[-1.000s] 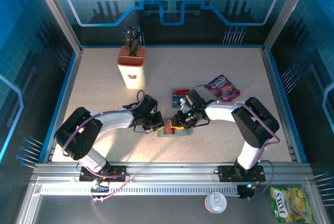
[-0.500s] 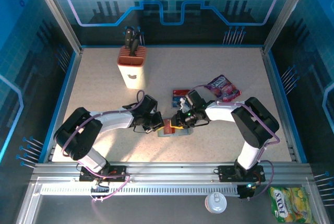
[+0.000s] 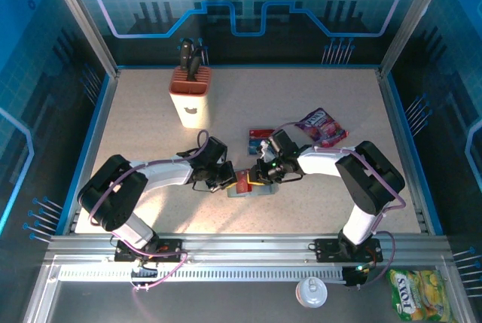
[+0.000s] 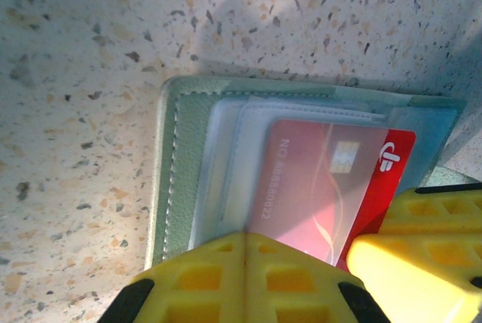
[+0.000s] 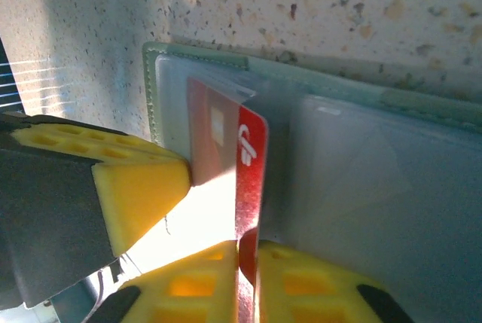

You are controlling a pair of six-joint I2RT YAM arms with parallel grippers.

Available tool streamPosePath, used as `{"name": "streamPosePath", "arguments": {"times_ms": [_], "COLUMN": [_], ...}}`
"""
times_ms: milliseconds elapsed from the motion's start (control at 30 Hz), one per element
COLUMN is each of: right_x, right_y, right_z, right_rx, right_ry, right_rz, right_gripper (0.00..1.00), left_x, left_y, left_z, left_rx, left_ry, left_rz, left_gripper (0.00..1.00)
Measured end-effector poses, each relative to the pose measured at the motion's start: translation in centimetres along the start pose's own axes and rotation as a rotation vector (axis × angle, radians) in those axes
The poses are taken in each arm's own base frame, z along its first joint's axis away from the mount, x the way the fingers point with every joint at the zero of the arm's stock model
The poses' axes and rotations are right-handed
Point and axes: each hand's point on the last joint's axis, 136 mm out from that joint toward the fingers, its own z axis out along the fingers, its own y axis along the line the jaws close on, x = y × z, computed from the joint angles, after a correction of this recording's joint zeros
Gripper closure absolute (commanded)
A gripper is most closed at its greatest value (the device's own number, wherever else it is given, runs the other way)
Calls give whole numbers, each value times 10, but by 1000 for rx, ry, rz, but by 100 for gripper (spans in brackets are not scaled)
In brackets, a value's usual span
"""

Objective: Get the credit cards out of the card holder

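- Two arms are counted: the left arm [image 3: 162, 172] and the right arm [image 3: 324, 159].
- Two grippers are counted, one to each arm: the left gripper [image 4: 245, 263] and the right gripper [image 5: 247, 270].
- One card holder [image 4: 177, 165] is seen.
- Three credit cards are counted: a red card [image 4: 324, 187] in the card holder, and a red card and a blue card [image 3: 261, 134] on the table [image 3: 151, 112].
- One knife block [image 3: 190, 101] is seen; several dark handles [image 3: 192, 56] are held in it, but their exact number cannot be told.
- Two snack packets are counted: a purple packet [image 3: 322, 127] and a yellow-green packet [image 3: 416, 294].
- One white round container [image 3: 311, 291] is seen.
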Motion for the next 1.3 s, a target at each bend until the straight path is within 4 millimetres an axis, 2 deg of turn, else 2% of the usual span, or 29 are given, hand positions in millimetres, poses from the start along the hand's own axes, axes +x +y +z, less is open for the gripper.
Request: {"name": "streamPosePath", "arguments": {"times_ms": [233, 733, 1100, 1300], "right_x": [1, 2, 9, 6], "right_y": [-1, -4, -5, -8], "right_z": [-2, -29, -58, -74], "right_rx": [-1, 29, 112, 181], "right_ry": [-4, -50, -87, -104], "right_rz": [-1, -28, -80, -122], "right_gripper": [91, 92, 95, 96], "left_x": [0, 0, -1, -1], "left_y": [0, 0, -1, -2], "left_z": [0, 0, 1, 1], "left_rx": [-1, 0, -4, -13], "left_ry": [1, 1, 1, 7], "left_rz": [0, 1, 7, 12], "left_gripper": [100, 100, 100, 100]}}
